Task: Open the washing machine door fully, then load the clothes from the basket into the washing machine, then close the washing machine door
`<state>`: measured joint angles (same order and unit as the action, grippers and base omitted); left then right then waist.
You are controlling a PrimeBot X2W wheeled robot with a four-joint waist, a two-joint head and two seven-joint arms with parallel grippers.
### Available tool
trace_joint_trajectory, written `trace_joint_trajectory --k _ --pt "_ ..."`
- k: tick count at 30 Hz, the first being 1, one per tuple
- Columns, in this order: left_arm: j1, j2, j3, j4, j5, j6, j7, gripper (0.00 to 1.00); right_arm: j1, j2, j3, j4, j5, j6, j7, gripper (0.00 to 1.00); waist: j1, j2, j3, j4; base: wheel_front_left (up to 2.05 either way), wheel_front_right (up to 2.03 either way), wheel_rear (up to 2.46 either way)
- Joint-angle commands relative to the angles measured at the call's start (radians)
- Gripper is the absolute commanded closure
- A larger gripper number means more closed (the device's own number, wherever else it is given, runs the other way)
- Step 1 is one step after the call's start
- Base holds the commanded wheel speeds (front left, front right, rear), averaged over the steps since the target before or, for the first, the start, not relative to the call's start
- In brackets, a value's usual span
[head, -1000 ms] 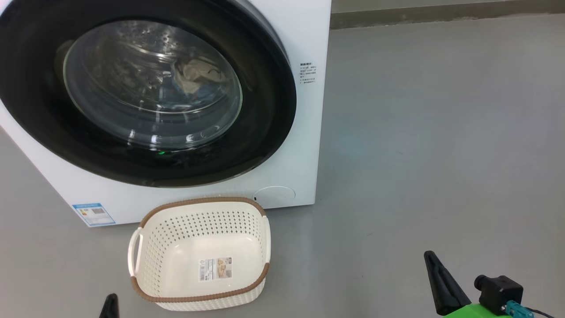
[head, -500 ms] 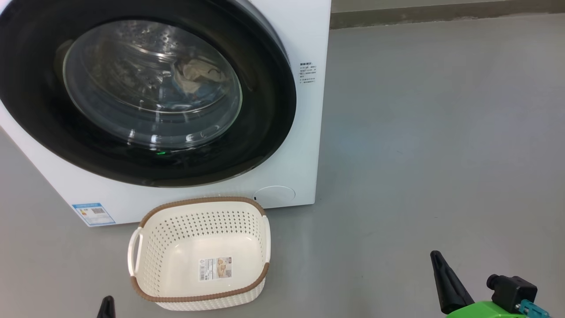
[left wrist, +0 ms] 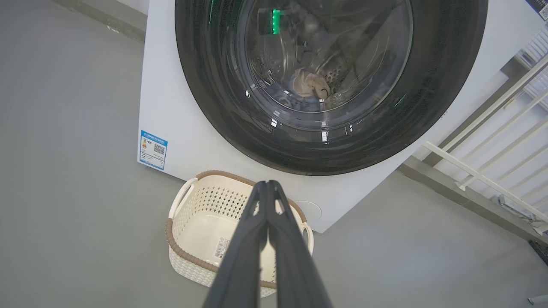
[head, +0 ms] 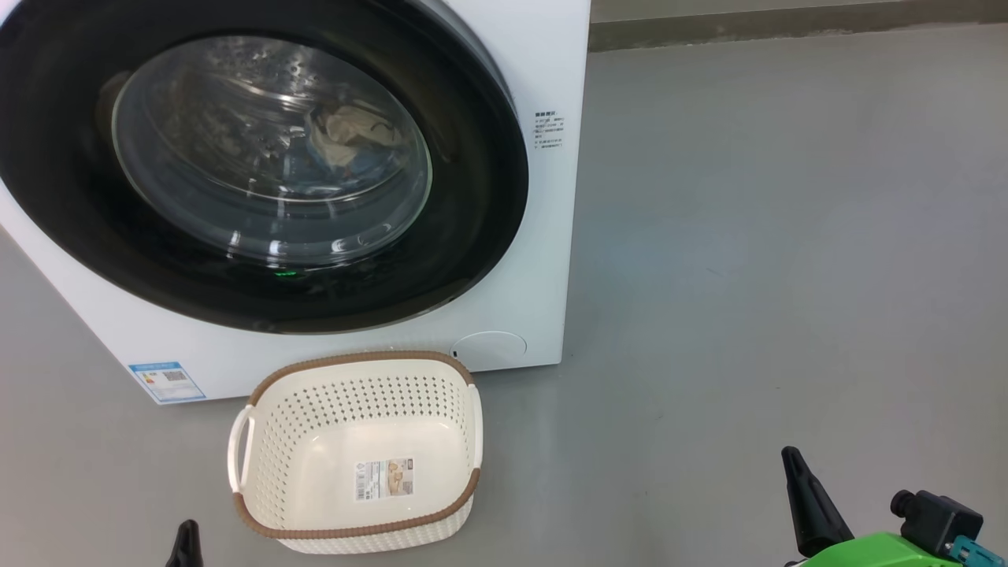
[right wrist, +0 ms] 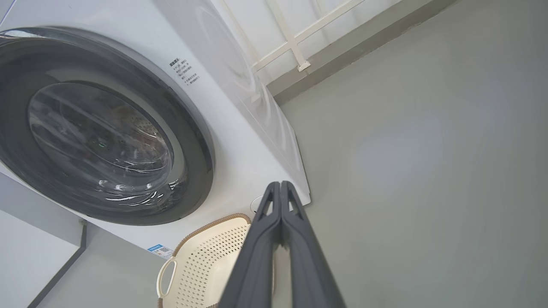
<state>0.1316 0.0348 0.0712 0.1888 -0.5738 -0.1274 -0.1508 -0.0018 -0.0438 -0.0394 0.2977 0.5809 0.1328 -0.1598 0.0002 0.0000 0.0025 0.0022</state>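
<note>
My left gripper (left wrist: 267, 186) and right gripper (right wrist: 280, 186) hang with fingers pressed together, holding nothing, above the grey floor (head: 748, 276) in front of the washing machine (head: 543, 268). The washing machine door (head: 268, 157) sits shut against the white front. The clothes (head: 346, 142), a cream cloth over blue fabric, lie in the drum behind its glass. The basket (head: 358, 358) stands empty on the floor, just beside the machine's lower front edge, a label sticker (head: 384, 479) on its bottom. From the head, each gripper is a dark tip at a lower corner. My left wrist view adds a white railing (left wrist: 473, 172) beyond the machine, and my right wrist view adds its side panel (right wrist: 239, 72).
</note>
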Motion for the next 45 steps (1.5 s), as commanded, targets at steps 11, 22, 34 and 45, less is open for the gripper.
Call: trace_joint_trajectory --k 11,22,34,45 --pt "-0.067 0.015 0.019 -0.009 -0.149 -0.001 0.035 1.00 -0.051 -0.005 -0.006 -0.032 0.154 -0.001 0.038 1.00 -0.0002 0.0000 0.000 0.000 0.00 0.00 0.00" --pt "-0.091 0.015 0.022 0.000 -0.272 -0.001 0.067 1.00 -0.058 -0.006 -0.016 -0.035 0.276 -0.001 0.070 1.00 -0.0002 0.0000 0.000 -0.001 0.00 0.00 0.00" --pt "-0.117 0.015 0.026 0.010 -0.406 -0.002 0.102 1.00 -0.067 -0.006 -0.026 -0.038 0.408 -0.001 0.106 1.00 -0.0002 0.0000 0.000 -0.001 0.00 0.00 0.00" --pt "-0.141 0.015 0.029 0.019 -0.528 -0.002 0.134 1.00 -0.074 -0.006 -0.035 -0.041 0.529 -0.001 0.138 1.00 -0.0002 0.0000 0.000 -0.001 0.00 0.00 0.00"
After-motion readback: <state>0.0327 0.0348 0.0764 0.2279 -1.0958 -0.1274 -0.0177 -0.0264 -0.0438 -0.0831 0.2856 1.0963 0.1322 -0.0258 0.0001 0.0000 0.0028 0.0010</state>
